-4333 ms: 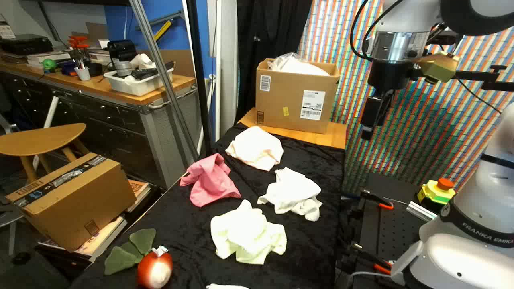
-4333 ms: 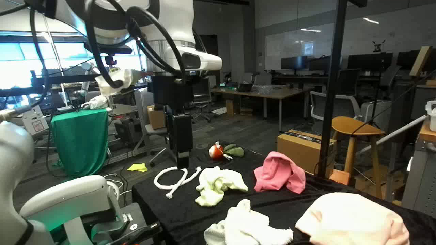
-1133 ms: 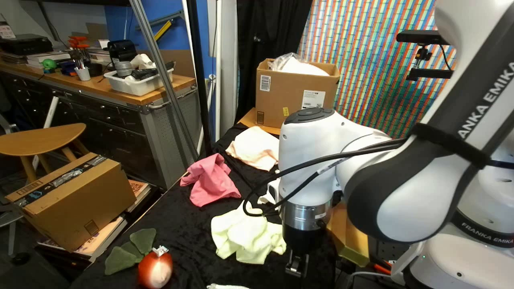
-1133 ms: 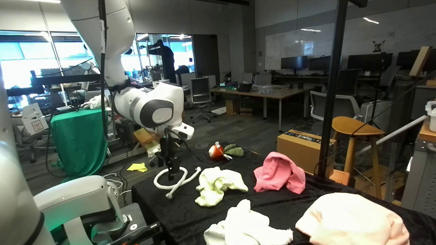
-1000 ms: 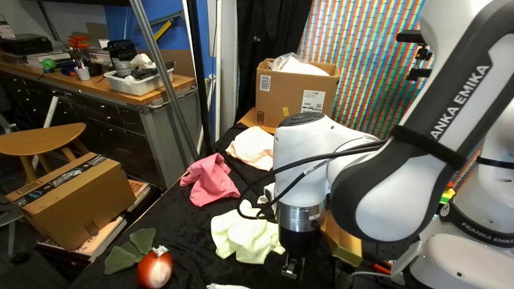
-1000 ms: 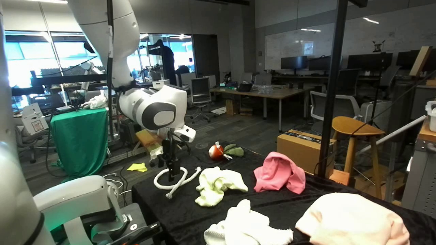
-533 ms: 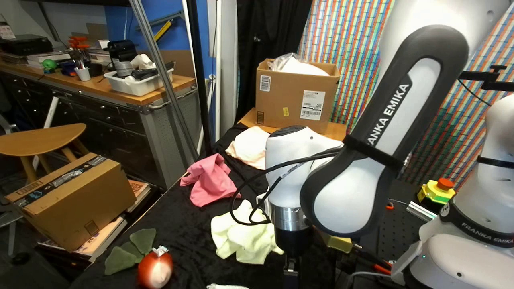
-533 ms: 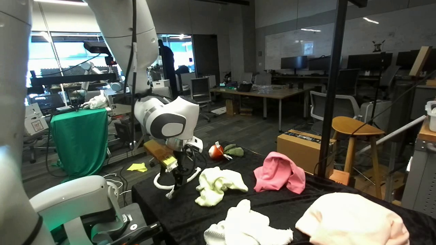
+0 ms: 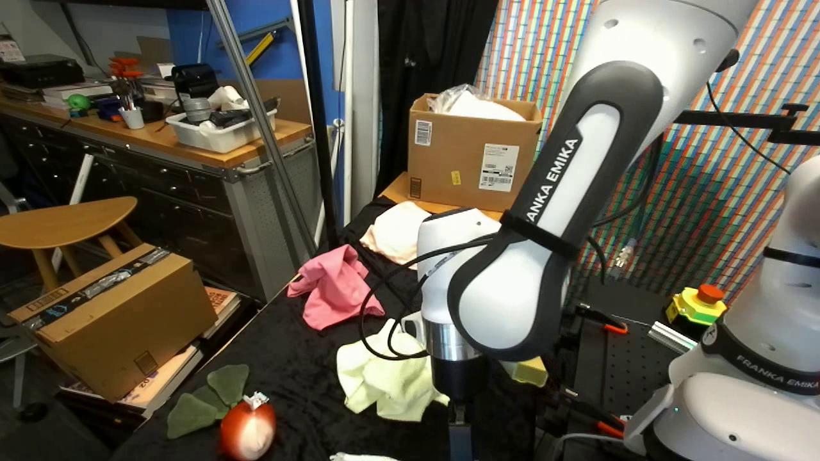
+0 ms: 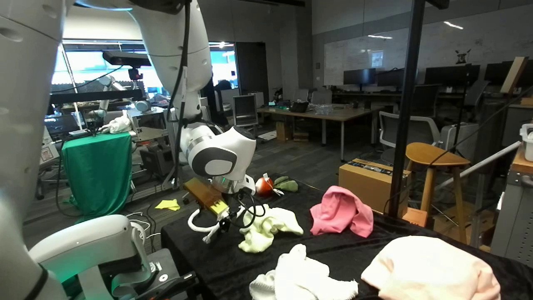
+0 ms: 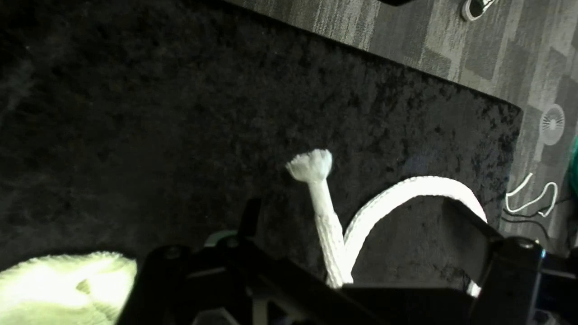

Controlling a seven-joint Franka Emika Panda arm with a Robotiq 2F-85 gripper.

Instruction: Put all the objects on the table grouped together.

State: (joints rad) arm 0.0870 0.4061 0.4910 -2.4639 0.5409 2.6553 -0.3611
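Black and angular, the gripper (image 11: 352, 210) is seen in the wrist view with its jaws spread wide. Between them, as framed from there, a white rope (image 11: 327, 230) is shown, braided in texture, frayed to a blunt tuft at one end and bent into a smooth loop; whether it is touched cannot be told. The rope is borne by the table (image 9: 295, 371), whose cover is black, velvety and softly creased. Just beside the rope, a fuzzy-edged, cream-green cloth (image 10: 272, 225) is bunched into thick folds. Near that, a white cloth (image 10: 297, 275) is crumpled into lumps, and a ribbed, towel-like weave is revealed at its border. Farther off, a pink cloth (image 9: 339, 288) is gathered into a rounded peak with smooth, matte folds. Toward one end of the table, a red rounded thing (image 9: 248, 430) marked by a pale patch is set beside flat green leaf shapes (image 9: 227, 383). At the opposite end, a pale peach cloth (image 10: 433, 266) is puffed into a broad, smooth mound; in an exterior view it is partly hidden behind the arm (image 9: 496, 307). The four cloths are separated by bare table. Beyond the cover, a straight-edged, labelled cardboard box (image 9: 474, 153) is stood on a wooden surface (image 9: 398, 187).
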